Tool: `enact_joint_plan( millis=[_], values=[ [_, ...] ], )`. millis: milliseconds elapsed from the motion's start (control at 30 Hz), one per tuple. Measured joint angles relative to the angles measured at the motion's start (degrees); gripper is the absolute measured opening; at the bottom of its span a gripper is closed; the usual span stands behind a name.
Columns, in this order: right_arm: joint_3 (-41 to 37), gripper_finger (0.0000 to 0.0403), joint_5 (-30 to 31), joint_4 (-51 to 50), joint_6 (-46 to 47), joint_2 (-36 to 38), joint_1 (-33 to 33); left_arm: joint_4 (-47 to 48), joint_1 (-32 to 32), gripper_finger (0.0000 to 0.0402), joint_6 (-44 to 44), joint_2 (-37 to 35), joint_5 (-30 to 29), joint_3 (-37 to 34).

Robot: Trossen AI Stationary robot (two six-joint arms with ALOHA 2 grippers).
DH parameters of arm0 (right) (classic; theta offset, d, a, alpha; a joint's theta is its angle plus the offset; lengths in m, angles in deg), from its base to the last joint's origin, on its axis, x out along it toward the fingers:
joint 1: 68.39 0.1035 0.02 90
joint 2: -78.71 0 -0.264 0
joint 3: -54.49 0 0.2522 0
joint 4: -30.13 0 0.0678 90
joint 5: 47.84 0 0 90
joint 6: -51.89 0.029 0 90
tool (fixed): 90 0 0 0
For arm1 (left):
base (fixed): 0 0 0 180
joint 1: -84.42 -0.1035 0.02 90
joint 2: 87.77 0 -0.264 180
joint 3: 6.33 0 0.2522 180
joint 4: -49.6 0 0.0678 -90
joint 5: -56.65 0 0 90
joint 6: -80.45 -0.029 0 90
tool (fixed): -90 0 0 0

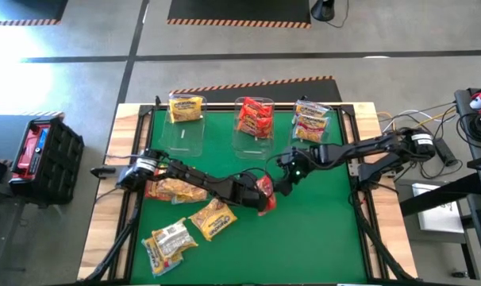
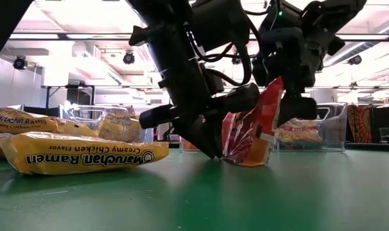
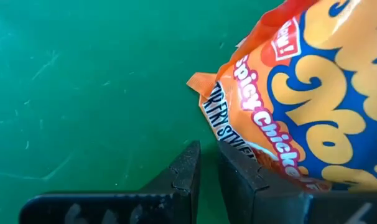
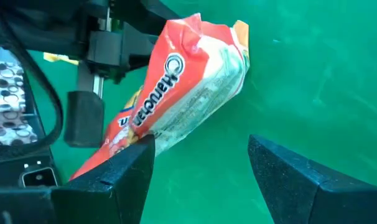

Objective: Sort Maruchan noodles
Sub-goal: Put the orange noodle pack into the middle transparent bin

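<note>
You can read "Spicy Chicken" on the red packet in the left wrist view and "Maruchan" on it in the right wrist view, while a yellow packet lying flat at the front left of the green surface says "Maruchan Ramen Creamy Chicken Flavor". The red packet stands on its edge near the middle of the surface, long side pointing up and tipped a bit toward the right arm. Your left pincer is squeezed tight on its lower edge, and your right pincer is wide apart, with one finger just touching the packet's upper part.
</note>
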Motion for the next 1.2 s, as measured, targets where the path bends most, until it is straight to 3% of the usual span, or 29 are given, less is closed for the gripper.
enact_joint_plan(
  millis=[700,1200],
  values=[
    [-0.3,0.0247,-0.3,2.0,2.3,2.1,-0.3,-1.9,-0.7,0.0038,0.2,-0.2,0.8,-1.5],
    [-5.3,0.0247,-1.8,17.2,8.5,0.0,-0.4,-2.6,-1.2,0.0038,0.5,-0.2,1.3,-1.5]
  ],
)
